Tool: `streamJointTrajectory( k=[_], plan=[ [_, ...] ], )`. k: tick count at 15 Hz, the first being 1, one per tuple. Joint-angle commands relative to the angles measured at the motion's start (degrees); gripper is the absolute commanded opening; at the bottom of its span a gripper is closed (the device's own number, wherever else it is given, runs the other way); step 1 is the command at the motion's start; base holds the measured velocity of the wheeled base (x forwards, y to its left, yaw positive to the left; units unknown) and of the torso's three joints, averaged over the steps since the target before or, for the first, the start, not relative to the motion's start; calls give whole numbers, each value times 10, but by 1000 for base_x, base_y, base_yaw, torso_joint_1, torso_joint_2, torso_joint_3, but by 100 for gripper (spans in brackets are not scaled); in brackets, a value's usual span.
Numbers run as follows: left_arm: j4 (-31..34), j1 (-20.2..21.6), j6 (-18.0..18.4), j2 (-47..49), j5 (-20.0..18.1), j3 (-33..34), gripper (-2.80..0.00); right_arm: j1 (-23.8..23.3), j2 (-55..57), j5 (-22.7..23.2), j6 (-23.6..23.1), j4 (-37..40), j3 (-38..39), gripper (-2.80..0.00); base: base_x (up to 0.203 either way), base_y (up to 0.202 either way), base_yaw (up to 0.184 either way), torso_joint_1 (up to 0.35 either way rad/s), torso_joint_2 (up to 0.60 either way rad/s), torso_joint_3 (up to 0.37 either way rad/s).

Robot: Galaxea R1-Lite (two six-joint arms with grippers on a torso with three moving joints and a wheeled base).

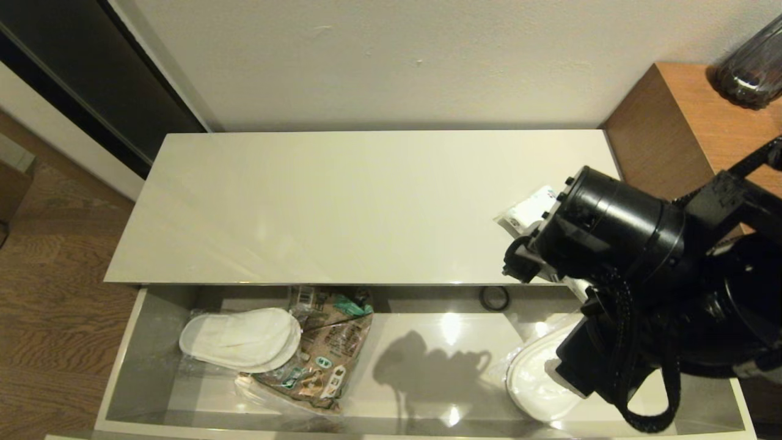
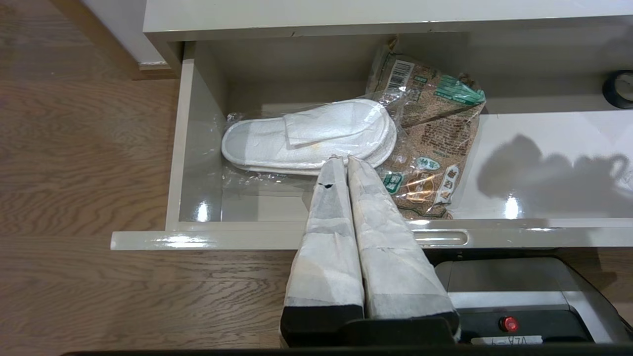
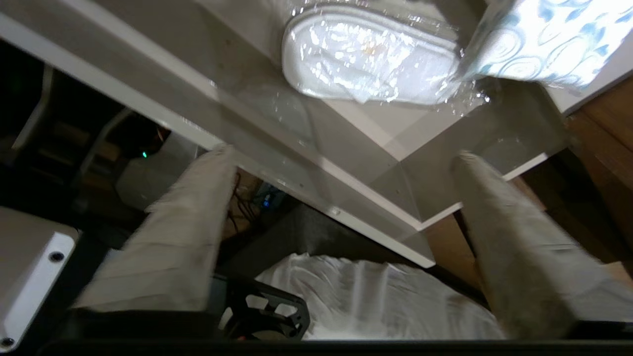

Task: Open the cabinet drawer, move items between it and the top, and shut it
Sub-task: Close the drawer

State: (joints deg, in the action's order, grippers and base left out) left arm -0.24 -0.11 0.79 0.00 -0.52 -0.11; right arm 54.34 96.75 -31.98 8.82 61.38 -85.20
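The cabinet drawer [image 1: 125,366] stands pulled out under the top [image 1: 342,208]. Bagged white slippers [image 1: 238,337] lie at its left, and a second bagged pair [image 1: 534,382] lies at its right. A black tape roll [image 1: 493,298] sits at the drawer's back. The white tissue pack [image 1: 528,211] rests on the top's right end. My right gripper [image 3: 342,152] is open and empty, its fingers [image 3: 188,222] straddling the drawer's front right corner [image 3: 395,198], with the slippers [image 3: 371,59] and tissue pack [image 3: 544,39] beyond. My left gripper [image 2: 341,158] is shut and empty above the drawer's front edge [image 2: 198,240].
A brown printed snack bag [image 1: 327,345] lies beside the left slippers [image 2: 306,136], partly under them. Brown wooden furniture [image 1: 690,122] with a dark glass vessel [image 1: 751,67] stands to the right of the cabinet. Wood floor [image 1: 49,305] lies to the left.
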Motion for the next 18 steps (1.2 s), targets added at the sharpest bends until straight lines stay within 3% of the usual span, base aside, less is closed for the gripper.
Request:
streamJointTrajectory(
  k=[1,9,12,18],
  plan=[
    [0,0,0,1,0,0,-280,17,-7,0,19,-1,46,-280,0,0,0,0,0,0],
    [0,0,0,1,0,0,-280,-22,47,45,14,-82,193,-280,0,0,0,0,0,0],
    [0,0,0,0,1,0,-280,-39,112,48,11,-160,241,-280,0,0,0,0,0,0],
    [0,0,0,0,0,0,-280,-58,225,50,-41,-233,114,-280,0,0,0,0,0,0]
  ],
)
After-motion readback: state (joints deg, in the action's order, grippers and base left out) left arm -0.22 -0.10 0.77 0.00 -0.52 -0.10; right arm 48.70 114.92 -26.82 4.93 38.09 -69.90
